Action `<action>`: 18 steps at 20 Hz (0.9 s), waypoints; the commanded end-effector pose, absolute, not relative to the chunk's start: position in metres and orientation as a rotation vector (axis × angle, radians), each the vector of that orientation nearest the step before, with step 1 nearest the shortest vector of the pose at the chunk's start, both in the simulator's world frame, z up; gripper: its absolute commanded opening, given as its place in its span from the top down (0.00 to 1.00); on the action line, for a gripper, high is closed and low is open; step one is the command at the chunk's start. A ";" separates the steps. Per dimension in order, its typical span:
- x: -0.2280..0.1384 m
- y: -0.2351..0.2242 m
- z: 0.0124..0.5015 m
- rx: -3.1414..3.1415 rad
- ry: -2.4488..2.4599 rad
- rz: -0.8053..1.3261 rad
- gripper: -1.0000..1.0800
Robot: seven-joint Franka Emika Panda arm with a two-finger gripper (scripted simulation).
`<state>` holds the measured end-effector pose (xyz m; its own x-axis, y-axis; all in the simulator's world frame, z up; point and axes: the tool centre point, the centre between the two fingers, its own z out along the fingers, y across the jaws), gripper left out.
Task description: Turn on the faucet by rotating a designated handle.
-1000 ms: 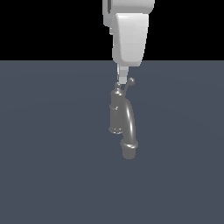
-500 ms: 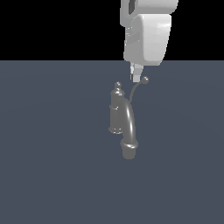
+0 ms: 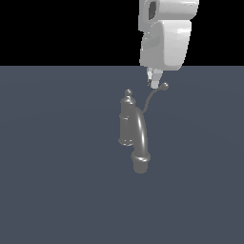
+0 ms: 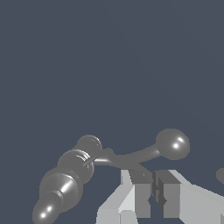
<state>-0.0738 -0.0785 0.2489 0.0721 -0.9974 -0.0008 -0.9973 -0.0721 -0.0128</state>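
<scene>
mid-rotation step: gripper (image 3: pixel 154 84) w/ jaws clenched, nothing between, pressed beside handle (image 3: pixel 151 98) ball tip; faucet (image 3: pixel 132 133) upright; next: likely push lever sideways w/o slipping off.

The arm's last link is a glossy white, rounded casing with a dark recess near its top. The end effector (image 3: pixel 154 82) has pale blocky fingers (image 4: pixel 131 194) with seemingly darker grey inner pads.
</scene>
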 end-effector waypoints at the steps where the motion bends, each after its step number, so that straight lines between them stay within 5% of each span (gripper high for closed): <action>1: -0.069 -0.094 0.247 -2.274 2.156 -0.012 1.00; 18: -0.034 -0.136 0.243 -2.264 2.176 -0.002 1.00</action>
<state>-0.0308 -0.1110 0.2489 0.0782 -0.9969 -0.0021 -0.9969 -0.0782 -0.0114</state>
